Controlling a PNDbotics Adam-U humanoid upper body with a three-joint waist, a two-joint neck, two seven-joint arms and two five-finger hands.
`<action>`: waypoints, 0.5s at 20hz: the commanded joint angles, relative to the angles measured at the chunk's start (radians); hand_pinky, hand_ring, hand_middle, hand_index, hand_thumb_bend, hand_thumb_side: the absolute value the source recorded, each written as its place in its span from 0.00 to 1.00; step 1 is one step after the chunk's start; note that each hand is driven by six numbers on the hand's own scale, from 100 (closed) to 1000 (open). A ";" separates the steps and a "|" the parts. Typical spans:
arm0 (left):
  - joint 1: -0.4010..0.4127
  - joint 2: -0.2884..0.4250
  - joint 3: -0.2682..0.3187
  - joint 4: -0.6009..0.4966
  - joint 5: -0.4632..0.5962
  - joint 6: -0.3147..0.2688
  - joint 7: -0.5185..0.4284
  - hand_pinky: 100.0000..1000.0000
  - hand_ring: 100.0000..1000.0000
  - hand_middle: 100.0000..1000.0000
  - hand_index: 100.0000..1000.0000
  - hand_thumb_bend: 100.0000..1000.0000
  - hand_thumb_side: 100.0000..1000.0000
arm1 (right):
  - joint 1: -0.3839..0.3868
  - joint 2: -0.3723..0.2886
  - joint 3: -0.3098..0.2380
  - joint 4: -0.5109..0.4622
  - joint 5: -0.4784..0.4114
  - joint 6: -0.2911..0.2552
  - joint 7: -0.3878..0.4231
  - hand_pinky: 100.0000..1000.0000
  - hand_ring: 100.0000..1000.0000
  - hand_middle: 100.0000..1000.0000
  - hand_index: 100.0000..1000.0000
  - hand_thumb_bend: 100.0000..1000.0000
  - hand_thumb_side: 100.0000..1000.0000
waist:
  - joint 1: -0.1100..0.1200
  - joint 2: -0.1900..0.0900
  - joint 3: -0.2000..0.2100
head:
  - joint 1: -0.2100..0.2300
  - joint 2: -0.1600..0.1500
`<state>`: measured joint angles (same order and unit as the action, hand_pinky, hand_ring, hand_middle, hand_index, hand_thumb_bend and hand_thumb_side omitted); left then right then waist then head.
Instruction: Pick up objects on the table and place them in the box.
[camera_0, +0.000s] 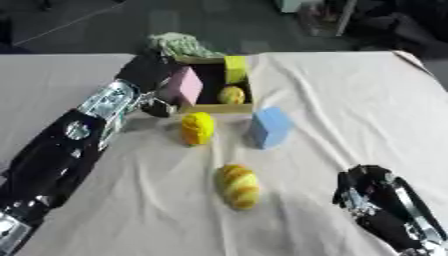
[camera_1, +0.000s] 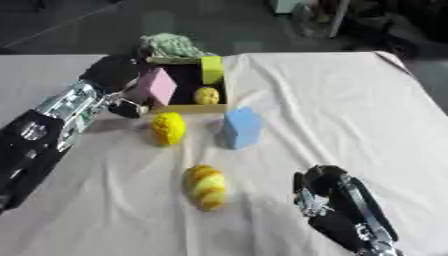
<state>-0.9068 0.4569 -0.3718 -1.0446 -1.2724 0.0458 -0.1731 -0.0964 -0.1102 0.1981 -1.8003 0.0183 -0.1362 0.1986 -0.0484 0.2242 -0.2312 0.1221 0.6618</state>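
On a table (camera_0: 350, 100) covered by a pale cloth, with dark floor behind, the left hand (camera_0: 150, 70) is at the wooden box (camera_0: 229, 107), fingers curled on the pink block (camera_0: 184, 86) inside, while the yellow bread loaf (camera_0: 238, 186) lies at 9 o'clock from the right hand (camera_0: 367, 187), whose fingers I cannot tell.

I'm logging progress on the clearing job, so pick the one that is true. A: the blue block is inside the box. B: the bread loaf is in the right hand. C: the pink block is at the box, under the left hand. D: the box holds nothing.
C: the pink block leans in the box at the left hand, while the blue block and bread loaf lie on the table.
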 joint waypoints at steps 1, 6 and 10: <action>-0.023 0.007 0.008 -0.009 -0.030 0.013 -0.015 0.79 0.76 0.81 0.98 0.32 0.33 | -0.009 -0.004 -0.001 -0.011 -0.001 -0.002 0.003 0.33 0.24 0.18 0.47 0.00 0.21 | 0.001 -0.019 -0.002 | 0.002 -0.009; -0.028 0.010 0.010 -0.025 -0.040 0.021 -0.010 0.85 0.82 0.90 0.99 0.42 0.34 | -0.010 -0.004 0.000 -0.010 -0.001 -0.002 0.004 0.32 0.24 0.17 0.47 0.00 0.21 | 0.003 -0.020 -0.003 | 0.003 -0.008; -0.030 0.012 0.013 -0.037 -0.030 0.041 0.027 0.88 0.84 0.93 1.00 0.43 0.32 | -0.010 -0.004 0.000 -0.009 -0.001 -0.001 0.004 0.32 0.23 0.17 0.47 0.00 0.21 | 0.003 -0.021 -0.002 | 0.003 -0.008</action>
<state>-0.9083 0.4566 -0.3716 -1.0599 -1.3027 0.0807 -0.1589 -0.0965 -0.1101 0.1981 -1.8002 0.0183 -0.1361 0.1988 -0.0467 0.2224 -0.2322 0.1224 0.6618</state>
